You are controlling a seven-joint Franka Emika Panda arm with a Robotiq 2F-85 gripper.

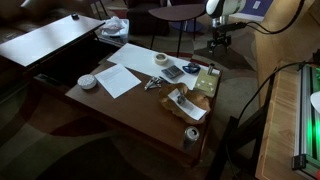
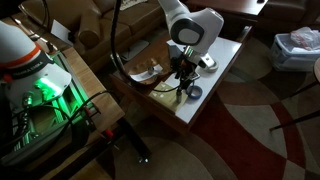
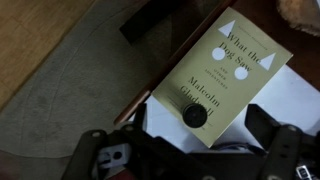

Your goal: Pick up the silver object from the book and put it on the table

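The wrist view shows a pale yellow-green book titled "What the Dog Saw". A small round object sits near its lower edge and looks dark here. My gripper is open, one finger on each side of the object, above it and not touching. In both exterior views the gripper hangs over one end of the low reddish-brown table, above the book. I can make out the round object in the exterior views.
White papers, a calculator, a white round item and a can lie on the table. A pale-topped desk stands beside it. Paper lies under the book. Cables run near the arm.
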